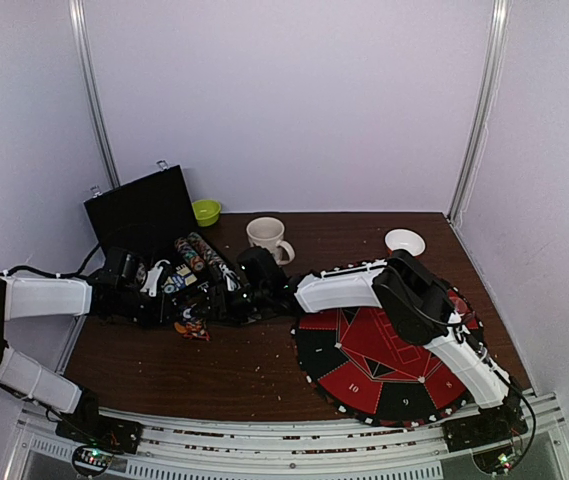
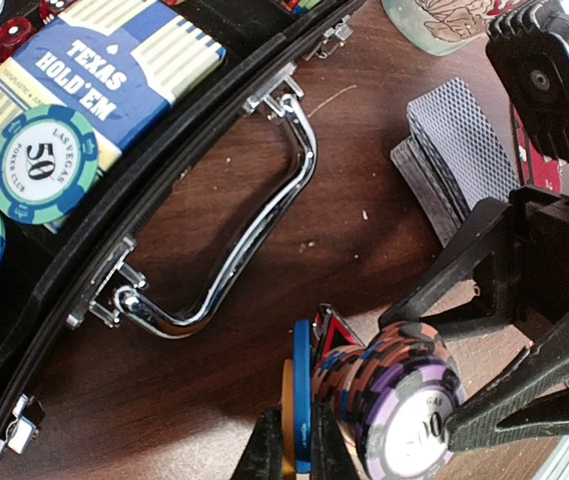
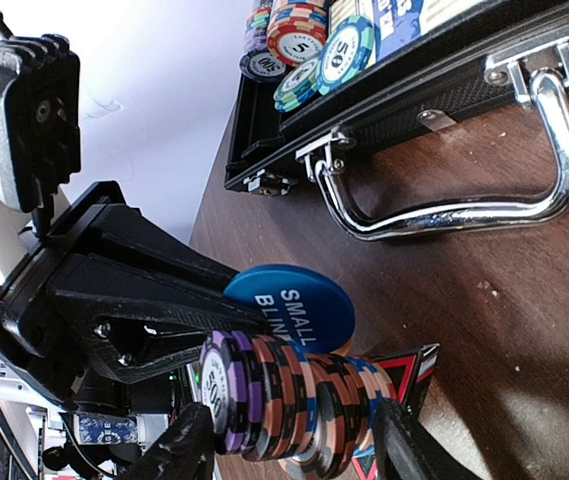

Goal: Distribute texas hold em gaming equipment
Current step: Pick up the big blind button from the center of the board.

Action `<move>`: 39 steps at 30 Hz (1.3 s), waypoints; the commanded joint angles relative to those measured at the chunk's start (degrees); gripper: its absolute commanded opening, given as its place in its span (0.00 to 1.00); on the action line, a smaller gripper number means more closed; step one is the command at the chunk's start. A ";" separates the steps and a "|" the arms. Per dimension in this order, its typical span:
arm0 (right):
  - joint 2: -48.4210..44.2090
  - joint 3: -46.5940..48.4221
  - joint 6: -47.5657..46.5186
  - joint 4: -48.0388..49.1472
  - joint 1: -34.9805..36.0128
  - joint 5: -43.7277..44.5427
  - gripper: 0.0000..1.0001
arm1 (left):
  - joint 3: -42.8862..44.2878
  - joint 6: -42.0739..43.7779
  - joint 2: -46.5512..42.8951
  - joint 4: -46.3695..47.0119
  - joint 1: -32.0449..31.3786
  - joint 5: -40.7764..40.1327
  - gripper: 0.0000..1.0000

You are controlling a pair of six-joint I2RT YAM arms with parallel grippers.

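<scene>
As judged from the present layout, rate the distribution as barely begun. Found most chips (image 3: 299, 35) racked in the open black case (image 3: 434, 90), with the Texas Hold'em card box (image 2: 104, 70) in there too. Found one stack of grey-backed cards (image 2: 459, 150) out on the tabletop (image 2: 364, 260), near the mug (image 1: 267, 238). Noted left fingers (image 2: 269, 455) clenched on the edge of the blue small-blind disc (image 3: 289, 300), with an orange disc (image 2: 286, 400) pinched beside it. Noted right fingers (image 3: 189, 450) pressed to both ends of a roll of striped chips (image 3: 294, 400), apparently grasping it, just beside that blue disc and in front of the case. Judged outstanding: sharing out of cards, chips and discs to the playing places. Could not make out any equipment on the visible part of the round red-and-black mat (image 1: 384, 360), partly covered by the right arm. Cannot confirm contact between roll and tabletop. Cannot identify the red triangular piece (image 2: 336, 335) under the roll. Found case contents blurred in the top view, orange disc mostly cut off.
</scene>
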 commanded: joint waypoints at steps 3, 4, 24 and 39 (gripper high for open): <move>-2.22 -1.64 -0.19 -0.80 0.43 0.97 0.56 | 1.70 1.04 0.03 1.54 -0.30 -0.36 0.00; -2.37 -1.66 -0.22 -0.77 0.40 1.01 0.56 | 1.70 1.10 0.01 1.55 -0.31 -0.36 0.00; -2.95 -1.84 -0.79 -0.81 0.38 1.79 0.61 | 1.88 1.31 0.24 1.37 -0.31 -0.61 0.00; -3.57 -2.20 -1.41 -1.30 0.41 2.22 0.62 | 2.12 1.48 0.27 1.74 -0.29 -0.92 0.00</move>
